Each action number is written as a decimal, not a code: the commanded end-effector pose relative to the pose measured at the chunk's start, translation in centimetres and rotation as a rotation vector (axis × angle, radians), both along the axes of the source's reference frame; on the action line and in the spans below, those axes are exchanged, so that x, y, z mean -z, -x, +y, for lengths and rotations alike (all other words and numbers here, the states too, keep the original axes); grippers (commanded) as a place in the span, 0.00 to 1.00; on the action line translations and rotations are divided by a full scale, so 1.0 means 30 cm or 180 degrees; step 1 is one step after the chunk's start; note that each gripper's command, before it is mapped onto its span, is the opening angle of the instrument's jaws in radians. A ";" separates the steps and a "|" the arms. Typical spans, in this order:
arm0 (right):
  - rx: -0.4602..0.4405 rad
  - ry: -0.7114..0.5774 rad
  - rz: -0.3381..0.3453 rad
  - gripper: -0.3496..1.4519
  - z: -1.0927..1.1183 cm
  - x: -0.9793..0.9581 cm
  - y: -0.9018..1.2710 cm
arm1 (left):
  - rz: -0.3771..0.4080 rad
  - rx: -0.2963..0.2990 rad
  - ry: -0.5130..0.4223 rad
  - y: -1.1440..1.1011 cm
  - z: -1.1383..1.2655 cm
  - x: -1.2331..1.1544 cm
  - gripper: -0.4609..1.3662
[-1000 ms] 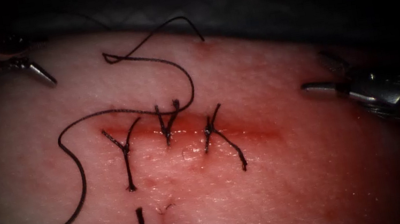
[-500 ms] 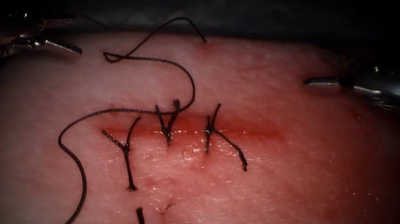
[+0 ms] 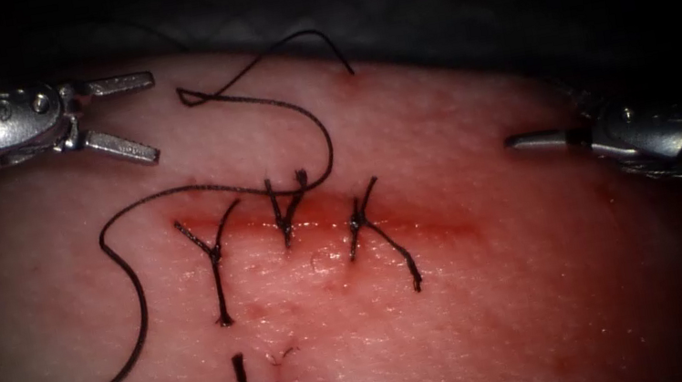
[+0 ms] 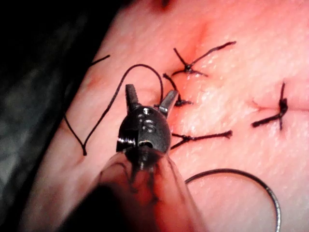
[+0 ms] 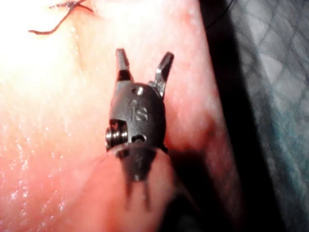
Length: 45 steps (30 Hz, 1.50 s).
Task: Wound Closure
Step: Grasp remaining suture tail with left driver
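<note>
**Both tools empty, needle lying free on the tissue**

We see the left arm's silver needle driver (image 3: 132, 115) above the upper left of the pale pink pork-belly tissue (image 3: 516, 300), its jaws spread apart and holding nothing. Our right arm's silver needle driver (image 3: 527, 141) hangs over the tissue's right side, well apart from the stitches; the right wrist view (image 5: 144, 65) shows its jaws apart and empty.

The thin curved steel needle (image 3: 117, 372) lies flat on the tissue, left of the reddened horizontal cut (image 3: 420, 222), not in the tissue. Its dark thread (image 3: 291, 111) loops up and across to the middle of three dark knotted stitches (image 3: 284, 210) on the cut.
</note>
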State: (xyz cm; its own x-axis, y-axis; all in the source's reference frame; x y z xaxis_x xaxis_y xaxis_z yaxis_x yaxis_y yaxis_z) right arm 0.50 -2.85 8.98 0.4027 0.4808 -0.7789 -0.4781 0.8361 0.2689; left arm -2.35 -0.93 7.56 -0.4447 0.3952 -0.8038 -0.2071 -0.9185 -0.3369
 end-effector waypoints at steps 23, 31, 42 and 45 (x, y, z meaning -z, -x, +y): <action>0.0163 0.0050 0.0073 0.73 -0.0008 0.0005 -0.0019 | 0.0326 -0.0155 0.0870 0.0329 -0.0255 0.0106 0.65; 0.0164 0.0052 0.0074 0.72 -0.0010 0.0004 -0.0019 | 0.0425 -0.0350 0.0910 0.0417 -0.0359 0.0053 0.65; 0.0166 0.0061 0.0072 0.72 -0.0014 -0.0007 -0.0018 | 0.0585 -0.0386 0.1212 0.0539 -0.0410 -0.0022 0.58; 0.0166 0.0062 0.0072 0.72 -0.0014 -0.0008 -0.0018 | 0.0599 -0.0381 0.1228 0.0558 -0.0421 -0.0042 0.58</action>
